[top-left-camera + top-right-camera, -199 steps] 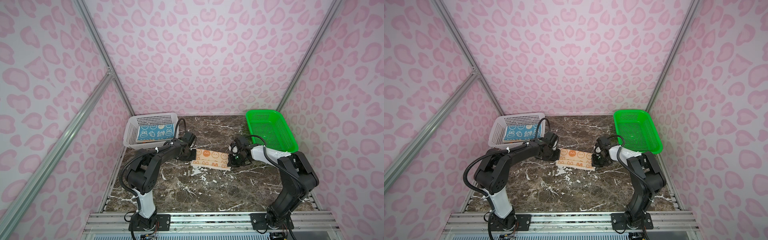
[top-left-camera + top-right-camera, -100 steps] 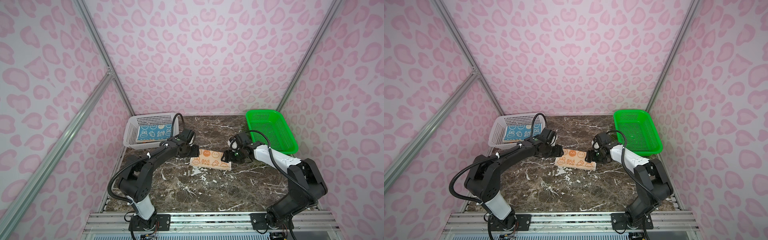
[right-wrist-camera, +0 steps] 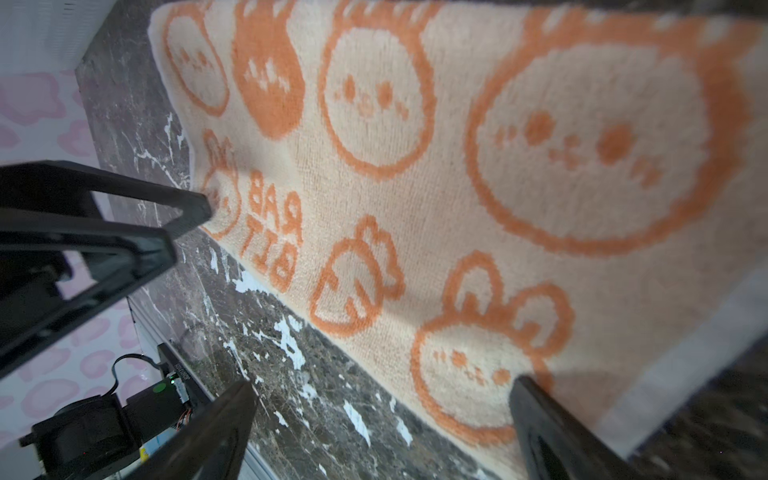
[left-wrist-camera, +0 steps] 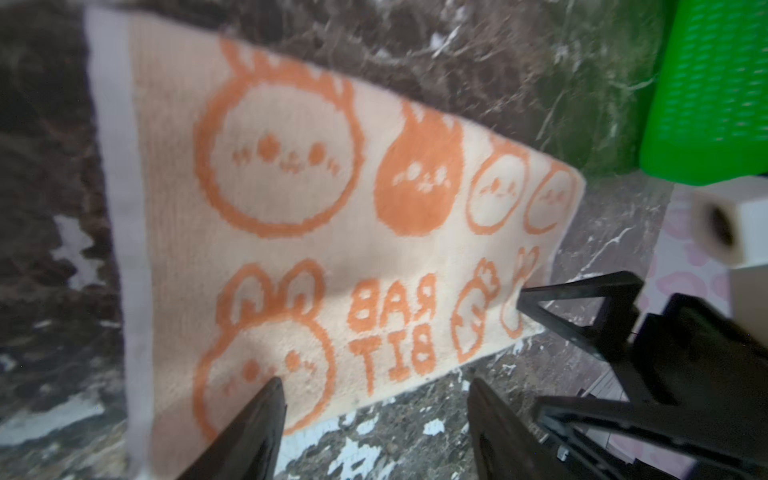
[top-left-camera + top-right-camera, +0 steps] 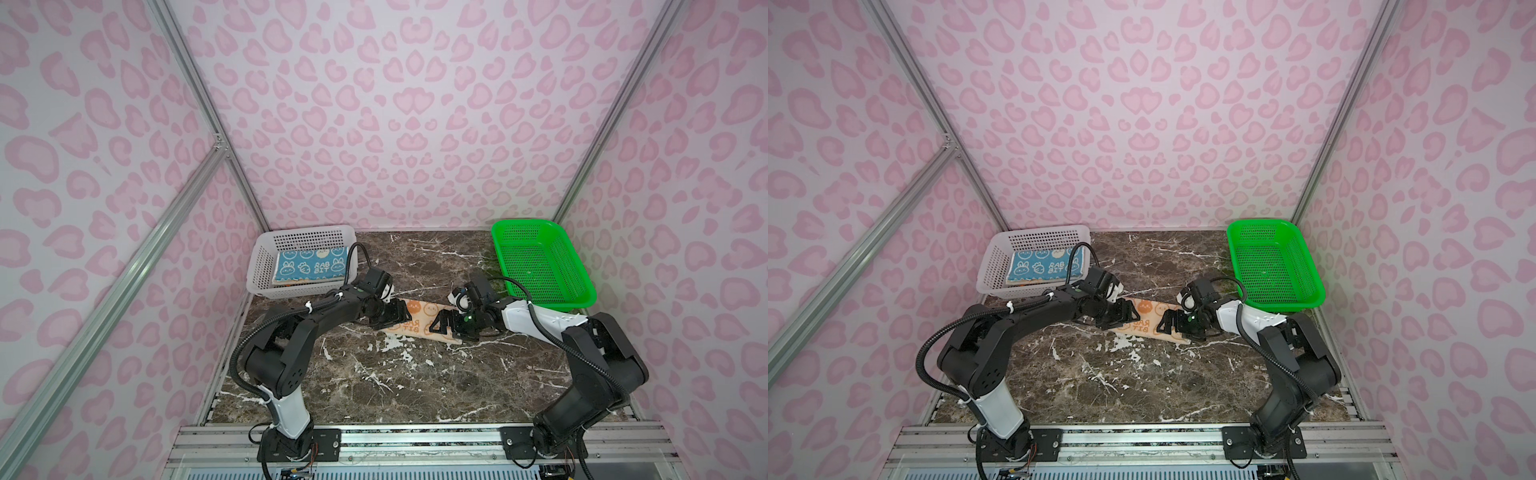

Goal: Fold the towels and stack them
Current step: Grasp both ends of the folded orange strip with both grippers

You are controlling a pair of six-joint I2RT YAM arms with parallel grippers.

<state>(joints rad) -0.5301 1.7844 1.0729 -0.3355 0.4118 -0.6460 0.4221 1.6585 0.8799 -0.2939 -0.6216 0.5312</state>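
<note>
1. Left wrist view: the cream towel point(image 4: 291, 249) lies flat on the marble desk point(image 4: 50, 174) as a long strip, with its orange rabbits and "RAB BIT" letters facing up.
2. The left end effector point(image 4: 376, 415) hangs low over one short end with its fingers apart and nothing between them. Whether the tips brush the pile I cannot tell.
3. The right end effector point(image 3: 382, 419) sits at the opposite short end, also spread wide and gripping nothing.
4. In both top views the two arms face each other across the strip, which lies near mid-desk between the baskets, touching neither.
5. Already done, as I read it: the teal towel point(image 5: 309, 266) lies folded in the white basket point(image 5: 305, 232), and a thin orange edge point(image 5: 303, 283) under it is probably another folded towel.
6. The cream towel looks halved once, since it is clearly longer than it is wide.
7. What I judge is left: fold the strip end to end, then lift it onto the pile in the white basket.
8. The green basket point(image 5: 540, 300) looks empty.
9. So I would call the task well past halfway, with only this last cloth to finish.
</note>
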